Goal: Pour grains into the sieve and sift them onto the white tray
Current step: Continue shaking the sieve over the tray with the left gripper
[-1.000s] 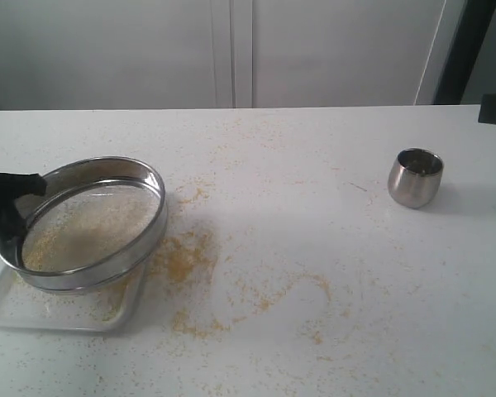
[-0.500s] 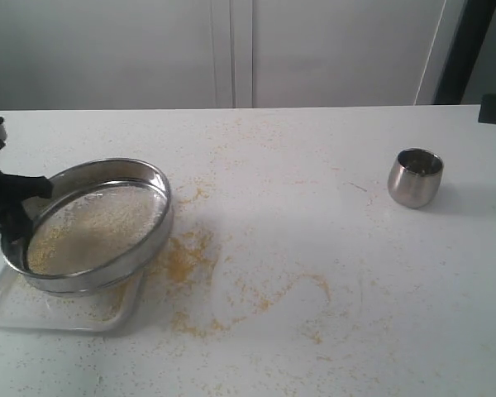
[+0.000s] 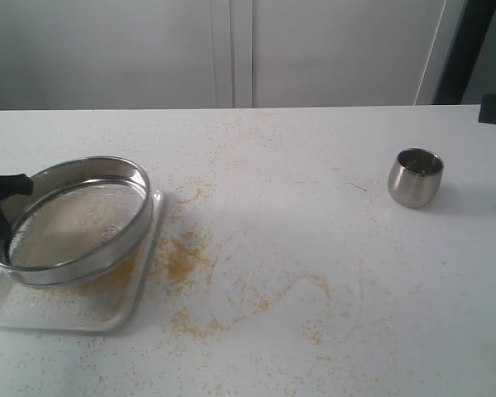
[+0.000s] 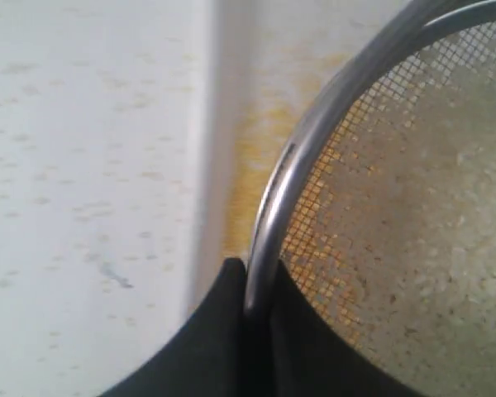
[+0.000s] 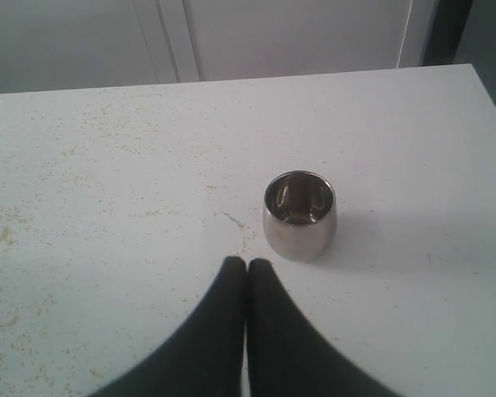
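Note:
The sieve [image 3: 140,217], a wide steel ring with a mesh bottom, hangs slightly tilted over the white tray [image 3: 83,316] at the table's left. Pale grains [image 3: 66,225] cover its mesh. My left gripper [image 3: 2,219] is shut on the sieve's left rim, one black finger on each side of the wall. The left wrist view shows that pinch close up, with my left gripper [image 4: 252,281] on the rim [image 4: 314,141], the grains [image 4: 430,240] on the mesh and fine yellow granules on the tray [image 4: 223,99] below. My right gripper [image 5: 246,266] is shut and empty, high above the table, well away from the steel cup.
A small steel cup [image 3: 415,177] stands upright at the right, and its inside [image 5: 299,198] looks empty. Yellow granules [image 3: 182,256] are strewn over the tabletop right of the tray and toward the middle front.
The left gripper has carried the sieve leftward, from overhanging the tray's right edge to sitting over the tray. The right gripper and cup have not moved.

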Robot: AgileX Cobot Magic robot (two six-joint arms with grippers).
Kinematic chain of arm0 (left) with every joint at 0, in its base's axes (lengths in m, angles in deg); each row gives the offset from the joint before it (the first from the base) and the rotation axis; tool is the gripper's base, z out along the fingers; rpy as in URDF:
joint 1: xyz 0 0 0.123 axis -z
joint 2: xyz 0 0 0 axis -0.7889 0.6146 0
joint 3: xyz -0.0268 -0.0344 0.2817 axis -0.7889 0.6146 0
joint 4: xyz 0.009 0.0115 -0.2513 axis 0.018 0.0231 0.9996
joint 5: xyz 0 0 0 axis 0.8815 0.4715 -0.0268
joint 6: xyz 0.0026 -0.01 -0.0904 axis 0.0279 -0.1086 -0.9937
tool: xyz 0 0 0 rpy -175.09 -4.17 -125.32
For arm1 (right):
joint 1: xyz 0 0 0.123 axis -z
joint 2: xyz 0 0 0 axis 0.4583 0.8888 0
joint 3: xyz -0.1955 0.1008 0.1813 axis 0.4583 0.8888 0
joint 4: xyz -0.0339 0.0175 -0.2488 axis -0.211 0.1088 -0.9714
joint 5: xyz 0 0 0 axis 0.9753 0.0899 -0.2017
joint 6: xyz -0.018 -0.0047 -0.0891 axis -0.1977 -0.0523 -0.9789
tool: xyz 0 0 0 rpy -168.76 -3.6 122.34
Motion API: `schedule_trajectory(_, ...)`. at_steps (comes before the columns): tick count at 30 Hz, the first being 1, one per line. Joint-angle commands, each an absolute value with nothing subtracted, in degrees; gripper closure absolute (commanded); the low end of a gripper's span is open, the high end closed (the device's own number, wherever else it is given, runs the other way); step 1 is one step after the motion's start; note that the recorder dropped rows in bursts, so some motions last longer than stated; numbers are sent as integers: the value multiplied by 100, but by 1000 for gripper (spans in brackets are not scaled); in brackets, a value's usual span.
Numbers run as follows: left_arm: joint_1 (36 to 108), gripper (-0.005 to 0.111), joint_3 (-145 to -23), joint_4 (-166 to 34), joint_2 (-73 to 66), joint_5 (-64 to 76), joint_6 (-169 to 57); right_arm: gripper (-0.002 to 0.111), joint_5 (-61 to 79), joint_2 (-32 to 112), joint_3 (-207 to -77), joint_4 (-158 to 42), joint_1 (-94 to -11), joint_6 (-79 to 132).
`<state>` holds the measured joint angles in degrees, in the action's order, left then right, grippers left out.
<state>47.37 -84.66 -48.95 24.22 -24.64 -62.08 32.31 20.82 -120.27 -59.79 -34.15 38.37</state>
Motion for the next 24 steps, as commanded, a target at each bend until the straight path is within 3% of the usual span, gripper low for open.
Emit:
schedule_trajectory(1, 4868, 107, -8467, -4365, 2309, -2677, -6077, 108, 3185, 2041, -11984, -5996, -3421, 3855)
schedule_trajectory(4, 5121, 107, -8467, -4712, 2242, -2369, -5611, 108, 3185, 2041, -11984, -5996, -3421, 3855)
schedule_trajectory(9, 4838, 107, -8431, -5745, 2368, -2387, -7483, 108, 3185, 2041, -11984, -5996, -3421, 3855)
schedule_trajectory(13, 5366, 107, -8527, -4698, 2355, -2555, -6337, 108, 3199, 2041, -11984, -5996, -3421, 3855)
schedule_trajectory(16, 5690, 107, -8588, -5062, 2259, -2425, -5837, 108, 3199, 2041, -11984, -5996, -3421, 3855)
schedule_trajectory(21, 5062, 107, -8588, -6607, 2270, -2652, -8365, 108, 3199, 2041, -11984, -5996, -3421, 3855)
schedule_trajectory(24, 5186, 107, -8588, -5949, 2259, -2693, -7836, 108, 3199, 2041, -11984, -5996, -3421, 3855)
